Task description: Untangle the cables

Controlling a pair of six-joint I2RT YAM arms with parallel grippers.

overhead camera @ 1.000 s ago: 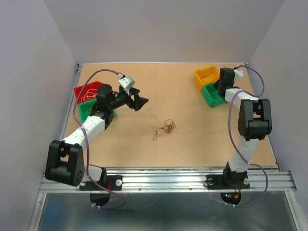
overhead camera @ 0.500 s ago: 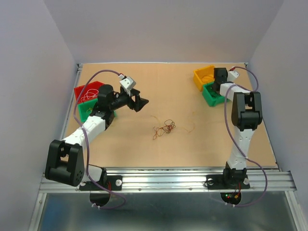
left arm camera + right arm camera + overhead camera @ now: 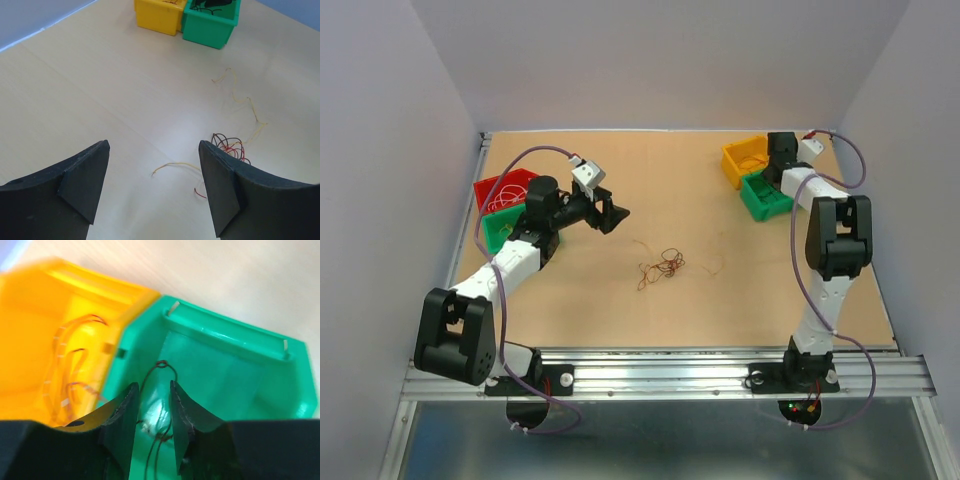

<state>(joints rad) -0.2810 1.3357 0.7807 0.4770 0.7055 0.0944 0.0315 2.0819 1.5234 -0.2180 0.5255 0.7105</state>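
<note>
The cables lie in a small knot of red, brown and yellow wires mid-table; in the left wrist view the knot sits by the right finger, with a loose yellow strand ahead. My left gripper hovers open to the left of the knot, holding nothing. My right gripper hangs inside the right green bin, jaws a little apart. A thin dark wire loops loosely between them, not pinched.
A yellow bin holding orange wires adjoins the green bin at the back right. A red bin and a second green bin stand at the left edge. Both right bins show far off.
My right gripper swung slightly toward the back over the green bin and its jaws parted from shut, letting the dark wire go. The left arm barely moved.
</note>
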